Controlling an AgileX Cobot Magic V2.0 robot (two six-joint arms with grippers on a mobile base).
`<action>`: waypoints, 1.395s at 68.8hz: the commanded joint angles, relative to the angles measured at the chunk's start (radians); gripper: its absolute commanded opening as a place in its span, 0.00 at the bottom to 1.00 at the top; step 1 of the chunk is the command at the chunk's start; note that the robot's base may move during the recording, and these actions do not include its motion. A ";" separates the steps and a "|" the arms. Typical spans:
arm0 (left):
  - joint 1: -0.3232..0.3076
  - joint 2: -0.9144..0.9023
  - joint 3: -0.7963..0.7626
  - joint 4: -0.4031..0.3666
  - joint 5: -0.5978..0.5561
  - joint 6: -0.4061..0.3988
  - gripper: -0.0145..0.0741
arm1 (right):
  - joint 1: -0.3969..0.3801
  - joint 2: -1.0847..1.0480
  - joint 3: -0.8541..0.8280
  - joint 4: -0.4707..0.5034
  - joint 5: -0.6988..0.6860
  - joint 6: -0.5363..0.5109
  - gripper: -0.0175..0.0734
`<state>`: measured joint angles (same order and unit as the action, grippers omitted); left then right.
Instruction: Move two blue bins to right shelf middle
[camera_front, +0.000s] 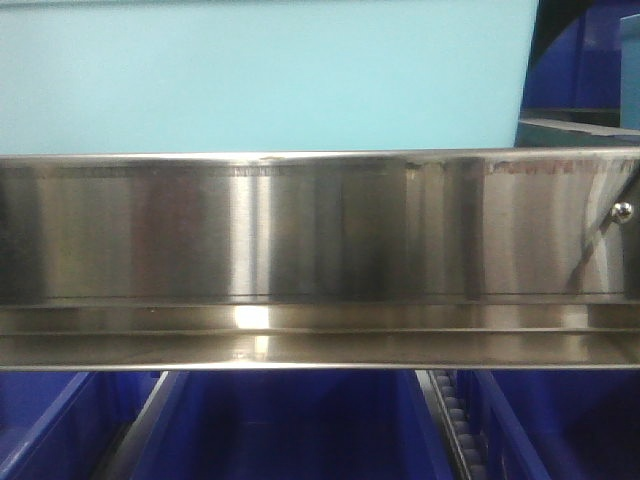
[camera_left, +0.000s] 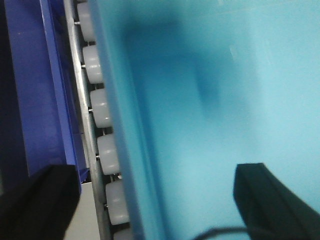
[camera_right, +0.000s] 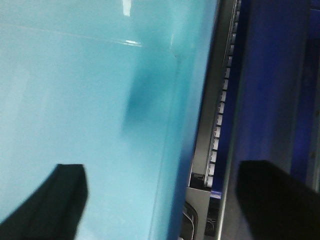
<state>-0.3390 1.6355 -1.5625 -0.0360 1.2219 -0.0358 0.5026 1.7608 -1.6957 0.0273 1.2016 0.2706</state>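
Left gripper (camera_left: 152, 192) and right gripper (camera_right: 165, 192) both spread wide, each straddling a wall of the light-blue bin (camera_left: 225, 100), gripping nothing; rollers (camera_left: 100, 110) and a dark-blue bin (camera_left: 45, 90) sit just beside it on the steel shelf (camera_front: 320, 230).

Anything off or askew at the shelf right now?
Nothing stands out. The light blue bin looks square above the steel rail; the left tool and right tool each straddle a side wall, open.

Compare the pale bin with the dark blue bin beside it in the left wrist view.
Colour: the pale bin is light turquoise, the dark blue bin deep royal blue. Position: the left gripper straddles the pale bin's wall; the dark blue bin sits across the roller track. Both look smooth-walled.
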 joint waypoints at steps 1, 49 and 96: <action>0.003 -0.003 -0.008 -0.008 -0.001 0.002 0.59 | -0.001 -0.005 -0.006 -0.003 -0.014 0.001 0.50; 0.003 -0.083 -0.009 -0.048 -0.004 0.002 0.04 | -0.001 -0.076 -0.013 -0.046 -0.020 0.001 0.02; 0.001 -0.229 -0.391 -0.109 -0.008 0.000 0.04 | -0.001 -0.246 -0.358 -0.158 0.006 0.001 0.02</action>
<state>-0.3370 1.4228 -1.9347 -0.1122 1.2213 -0.0507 0.5047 1.5294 -2.0370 -0.0819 1.2215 0.2880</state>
